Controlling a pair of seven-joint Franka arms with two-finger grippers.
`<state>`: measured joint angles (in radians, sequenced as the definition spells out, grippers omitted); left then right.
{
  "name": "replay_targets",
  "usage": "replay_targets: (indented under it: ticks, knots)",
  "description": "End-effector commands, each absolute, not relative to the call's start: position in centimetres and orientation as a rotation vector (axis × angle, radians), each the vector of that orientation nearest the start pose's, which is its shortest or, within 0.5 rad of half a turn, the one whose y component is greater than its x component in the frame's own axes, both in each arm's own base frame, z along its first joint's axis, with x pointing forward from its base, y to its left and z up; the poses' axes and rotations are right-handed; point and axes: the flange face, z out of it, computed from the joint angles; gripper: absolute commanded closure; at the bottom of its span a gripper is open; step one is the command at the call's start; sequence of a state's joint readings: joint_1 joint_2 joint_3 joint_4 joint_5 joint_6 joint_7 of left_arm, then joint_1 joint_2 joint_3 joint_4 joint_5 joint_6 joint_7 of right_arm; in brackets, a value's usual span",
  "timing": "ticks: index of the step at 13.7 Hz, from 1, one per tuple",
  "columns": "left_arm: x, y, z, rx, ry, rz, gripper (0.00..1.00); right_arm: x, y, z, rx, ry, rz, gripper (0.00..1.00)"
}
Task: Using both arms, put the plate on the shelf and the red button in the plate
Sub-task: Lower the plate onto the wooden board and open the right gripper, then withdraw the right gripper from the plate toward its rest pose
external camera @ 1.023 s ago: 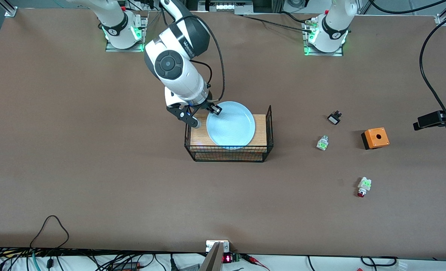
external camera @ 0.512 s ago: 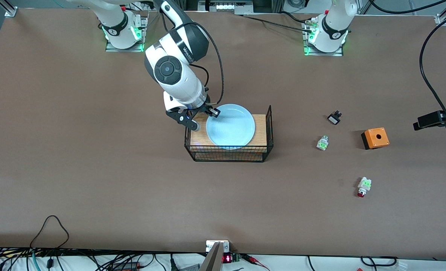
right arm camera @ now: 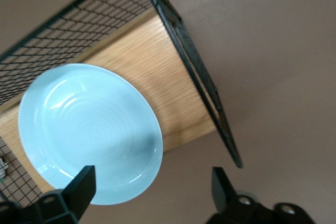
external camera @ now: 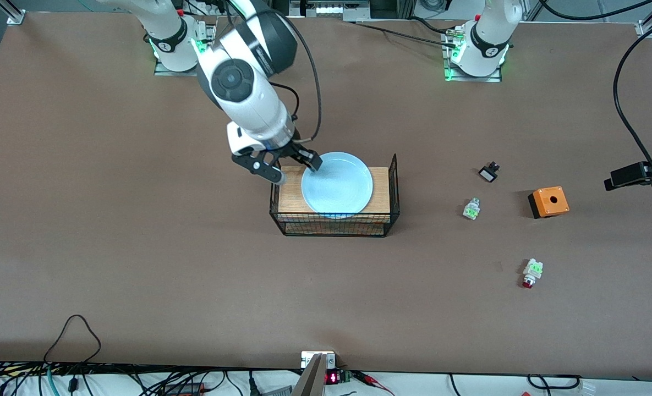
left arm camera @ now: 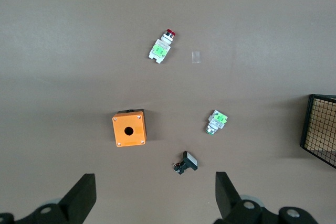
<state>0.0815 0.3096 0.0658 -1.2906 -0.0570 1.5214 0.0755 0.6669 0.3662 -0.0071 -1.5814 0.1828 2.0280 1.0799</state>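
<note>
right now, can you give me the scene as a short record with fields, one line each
plate: lies on the wooden shelf of the wire rack, not held
right gripper: open, above the plate's rim at the rack's right-arm end
left gripper: open, over the small parts, waiting
red button: on the table, untouched, nearest the front camera of the small parts
other parts: orange box, capless white-green part, black part

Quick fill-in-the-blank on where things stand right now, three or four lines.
1. The plate rests on the wooden shelf of the wire ____.
2. The right gripper, above the plate's rim, has its jaws ____.
3. The red button lies on the ____.
4. The orange box has a ____ in its top.

Missing: rack; open; table; hole
</note>
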Motion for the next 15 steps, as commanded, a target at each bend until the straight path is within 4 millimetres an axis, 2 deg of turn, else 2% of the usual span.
replay_targets:
  ticks: [1,2,5,7,9,10,13,15]
  knots:
    - [63.9,8.1,57.4,-3.207,-0.081,0.092,0.00,53.2,39.1,48.4,-2.949,0.624,0.078,0.00]
    - [63.9,8.0,57.4,-3.208,-0.079,0.092,0.00,53.8,37.8,50.1,-2.970,0.552,0.061,0.00]
    - [63.9,8.0,57.2,-3.211,-0.079,0.097,0.00,55.1,33.4,53.4,-3.063,0.313,-0.043,0.00]
    - [64.5,7.6,56.4,-3.204,-0.066,0.091,0.00,56.4,29.7,54.8,-3.083,0.239,-0.074,0.00]
    - [65.9,8.3,52.8,-3.211,-0.087,0.153,0.00,57.7,25.4,55.4,-3.102,0.150,-0.056,0.00]
    - [66.1,7.7,52.3,-3.208,-0.073,0.166,0.00,58.7,22.8,55.4,-3.109,0.119,-0.045,0.00]
    - [66.6,8.0,50.6,-3.248,-0.093,0.200,0.00,60.5,15.7,55.4,-3.119,0.054,-0.033,0.00]
    - [66.7,8.2,50.6,-3.245,-0.099,0.177,0.00,61.0,10.1,54.8,-3.124,0.009,-0.010,0.00]
